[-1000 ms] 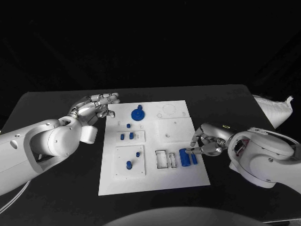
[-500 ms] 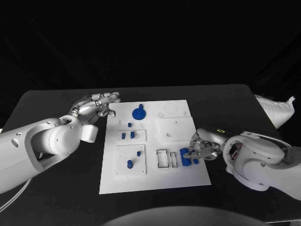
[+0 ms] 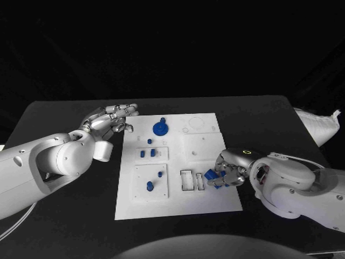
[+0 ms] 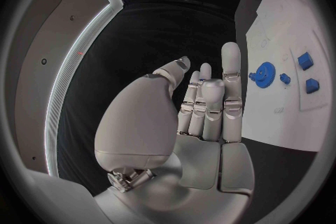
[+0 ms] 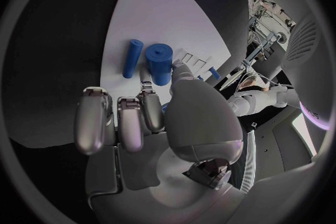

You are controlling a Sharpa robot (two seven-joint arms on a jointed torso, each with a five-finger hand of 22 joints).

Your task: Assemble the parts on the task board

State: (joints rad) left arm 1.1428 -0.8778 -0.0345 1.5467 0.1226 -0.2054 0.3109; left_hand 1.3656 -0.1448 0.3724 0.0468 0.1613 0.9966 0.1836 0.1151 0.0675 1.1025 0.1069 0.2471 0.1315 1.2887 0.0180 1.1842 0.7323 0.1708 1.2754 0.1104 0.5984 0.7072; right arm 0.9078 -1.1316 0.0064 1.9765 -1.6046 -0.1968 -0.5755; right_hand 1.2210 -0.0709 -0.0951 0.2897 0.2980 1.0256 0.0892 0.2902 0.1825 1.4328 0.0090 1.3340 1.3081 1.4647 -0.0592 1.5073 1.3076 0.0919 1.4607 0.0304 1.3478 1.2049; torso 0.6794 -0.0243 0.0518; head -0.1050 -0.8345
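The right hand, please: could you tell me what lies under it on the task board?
Under the right hand lie blue cylindrical parts on the white task board, near its right edge. The fingers cover any contact, so whether it grips one is hidden.

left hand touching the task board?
Apart. Head view: left hand sits over black table beside the task board, fingertips above its left edge; left wrist view shows a gap.

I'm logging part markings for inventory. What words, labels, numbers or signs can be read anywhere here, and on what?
None can be read. The white plastic task board, the small blue parts and both silver hands, left hand and right hand, show no legible text.
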